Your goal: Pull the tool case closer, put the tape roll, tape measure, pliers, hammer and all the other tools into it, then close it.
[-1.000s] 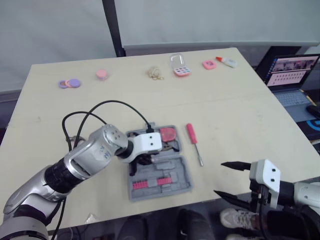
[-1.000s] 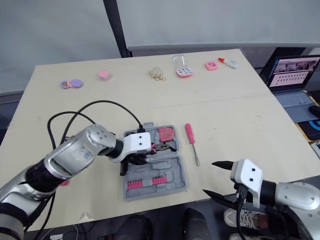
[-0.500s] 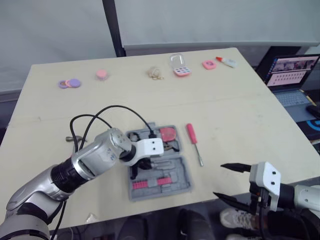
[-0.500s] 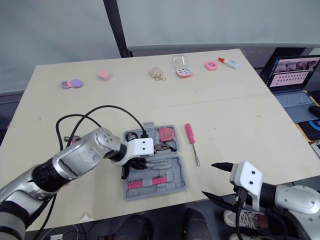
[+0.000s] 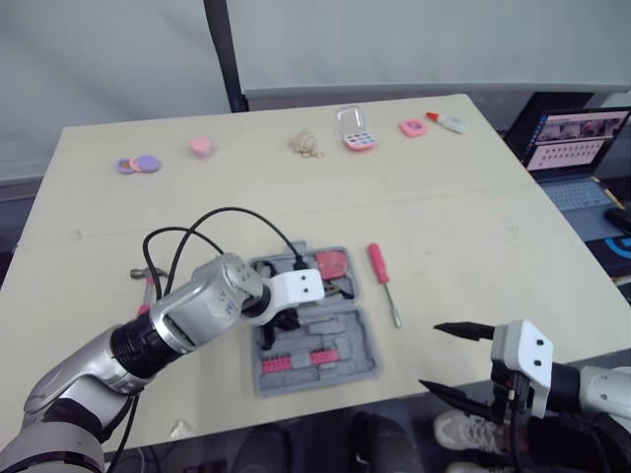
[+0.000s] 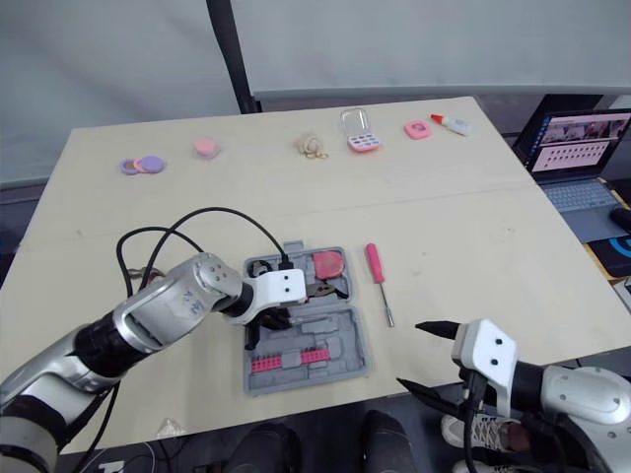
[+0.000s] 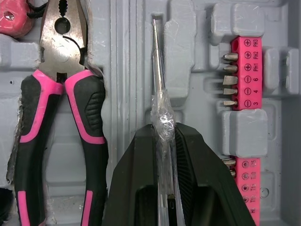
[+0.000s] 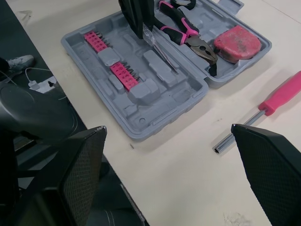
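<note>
The grey tool case [image 5: 357, 331] lies open near the table's front edge. Inside it are black-and-pink pliers [image 7: 61, 89], a pink tape measure [image 5: 332, 263] and pink bit strips [image 7: 243, 70]. My left gripper [image 7: 164, 136] hangs low over the case's middle, shut on a thin screwdriver [image 7: 157, 61] with a clear handle; its shaft lies along a moulded slot. A pink-handled screwdriver [image 5: 381, 271] rests on the table just right of the case. My right gripper [image 5: 434, 355] is open beyond the table's front right edge, holding nothing.
Along the far edge lie purple and pink discs [image 5: 136, 164], a pink disc [image 5: 200, 146], rubber bands [image 5: 308, 145], a pink box with a clear lid [image 5: 355, 133] and a glue bottle [image 5: 449, 121]. A metal tool end [image 5: 141, 275] peeks out behind my left arm. A laptop [image 5: 577, 148] stands off the right side.
My left gripper has sunk slightly over the case, still shut on the thin screwdriver, and the arm's elbow has swung in. The right gripper has barely moved.
</note>
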Action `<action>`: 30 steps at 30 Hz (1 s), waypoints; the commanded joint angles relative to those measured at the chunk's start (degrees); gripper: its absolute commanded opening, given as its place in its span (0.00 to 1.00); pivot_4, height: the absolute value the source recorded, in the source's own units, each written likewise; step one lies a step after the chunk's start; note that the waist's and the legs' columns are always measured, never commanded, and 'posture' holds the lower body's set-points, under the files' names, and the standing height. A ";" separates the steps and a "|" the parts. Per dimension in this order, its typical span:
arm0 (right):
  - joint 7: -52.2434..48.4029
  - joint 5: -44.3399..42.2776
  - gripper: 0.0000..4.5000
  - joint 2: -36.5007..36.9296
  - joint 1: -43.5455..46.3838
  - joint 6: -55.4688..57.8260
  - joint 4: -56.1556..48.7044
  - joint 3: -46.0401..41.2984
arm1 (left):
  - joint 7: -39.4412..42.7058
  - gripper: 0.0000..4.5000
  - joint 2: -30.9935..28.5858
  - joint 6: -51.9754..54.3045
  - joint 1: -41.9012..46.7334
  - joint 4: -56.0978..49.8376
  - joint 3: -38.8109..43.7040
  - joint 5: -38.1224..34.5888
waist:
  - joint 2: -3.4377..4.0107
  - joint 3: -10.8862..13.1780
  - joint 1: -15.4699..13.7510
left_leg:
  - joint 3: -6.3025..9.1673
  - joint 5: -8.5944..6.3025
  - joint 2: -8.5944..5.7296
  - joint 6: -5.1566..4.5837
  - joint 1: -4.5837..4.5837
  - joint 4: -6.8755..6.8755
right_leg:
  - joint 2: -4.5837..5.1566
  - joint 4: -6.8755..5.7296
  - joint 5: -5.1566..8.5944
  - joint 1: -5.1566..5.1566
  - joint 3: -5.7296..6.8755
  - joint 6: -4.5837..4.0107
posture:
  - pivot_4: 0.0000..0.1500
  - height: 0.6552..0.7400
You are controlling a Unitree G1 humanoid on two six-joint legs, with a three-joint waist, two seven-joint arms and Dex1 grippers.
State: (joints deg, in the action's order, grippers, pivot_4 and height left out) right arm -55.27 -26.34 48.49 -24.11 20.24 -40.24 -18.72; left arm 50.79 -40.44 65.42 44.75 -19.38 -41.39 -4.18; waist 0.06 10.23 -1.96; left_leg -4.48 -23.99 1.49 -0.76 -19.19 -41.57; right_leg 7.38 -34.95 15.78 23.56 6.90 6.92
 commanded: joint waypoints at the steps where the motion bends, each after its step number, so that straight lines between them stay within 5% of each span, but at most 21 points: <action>1: 1.10 0.08 1.00 -0.73 -0.23 -0.57 -1.84 -1.02 | -0.08 0.01 0.73 0.55 1.71 -0.48 0.71 0.09 | 0.00 0.00 -0.05 | 0.00 0.00 0.00 0.00 0.00 0.00 | 0.00 0.00 0.00 0.00 0.00 0.00 | 1.00 0.87; 30: 2.38 -0.41 1.00 -1.16 -1.85 0.32 -3.36 -2.94 | 0.68 0.01 2.88 -2.01 2.98 3.53 -2.15 1.08 | 0.00 0.00 -1.02 | -0.01 0.00 -0.01 0.00 0.00 -0.10 | 0.00 -0.08 0.00 -0.01 -0.01 0.00 | 1.00 0.87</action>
State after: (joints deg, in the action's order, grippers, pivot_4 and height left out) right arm -53.60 -25.91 47.79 -25.68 20.50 -41.55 -20.13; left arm 51.45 -38.12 64.11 46.62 -15.29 -43.38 -4.00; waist 0.06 10.22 -2.98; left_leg -4.49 -23.99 1.48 -0.76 -19.18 -41.67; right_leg 7.38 -35.03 15.78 23.55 6.89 6.92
